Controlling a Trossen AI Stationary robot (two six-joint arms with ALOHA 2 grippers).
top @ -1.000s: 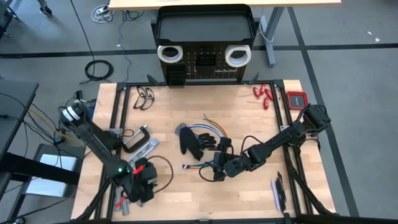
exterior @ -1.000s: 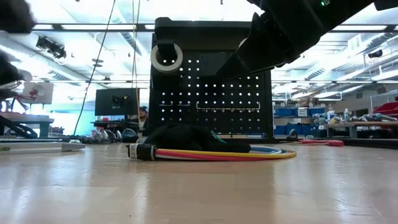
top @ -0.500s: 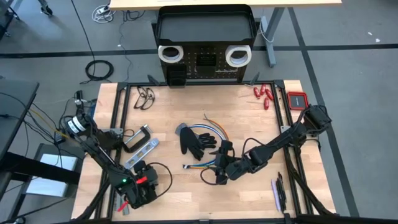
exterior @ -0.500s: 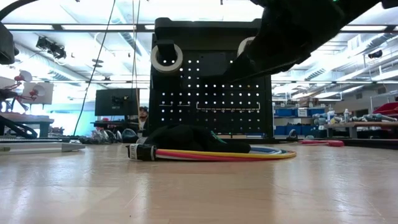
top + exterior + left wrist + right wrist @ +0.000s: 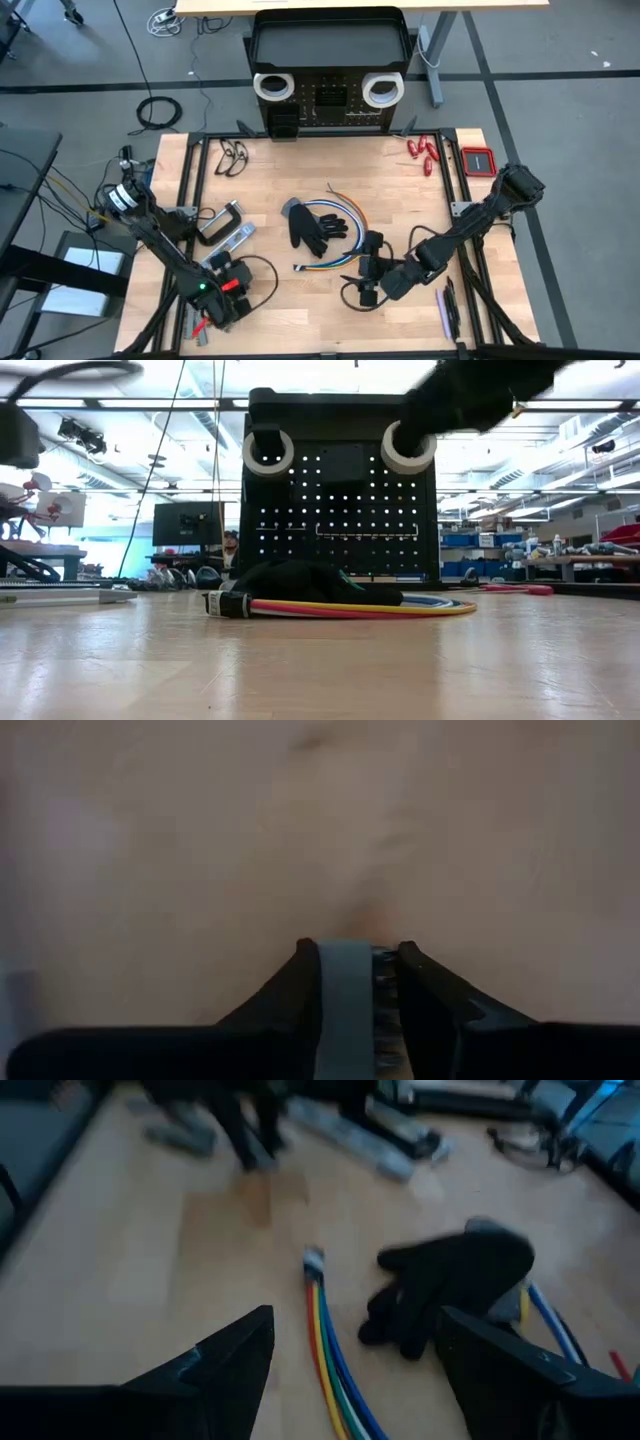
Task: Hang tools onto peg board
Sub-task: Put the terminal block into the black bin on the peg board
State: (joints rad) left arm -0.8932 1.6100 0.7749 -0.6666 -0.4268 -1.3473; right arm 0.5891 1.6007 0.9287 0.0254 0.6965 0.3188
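The black peg board stands at the table's far edge with two white tape rolls hanging on it; the low view shows the peg board too. My left gripper is near the near-left corner, shut on a grey metal piece. My right gripper hovers open at the table's near middle, with the black glove and the coloured cable bundle ahead of it. The black clamp and silver flat bar lie at the left, the red-handled tools far right, the purple-handled tool near right. My left gripper pinches a flat grey metal piece between its two fingers. The piece runs along the fingers and reaches their free ends, with a toothed part beside it. Whether it rests on the table, I cannot tell.
A red box sits on the right rail and glasses lie at the far left. Small grey tools lie at the near-left edge. Black frame rails run along the table's sides. Bare wood shows at the near middle.
My right gripper has drawn back from the cable bundle toward the table's near edge and a little to the right. In the low view the arm has cleared the right tape roll. My left gripper has shifted slightly toward the far edge, still shut.
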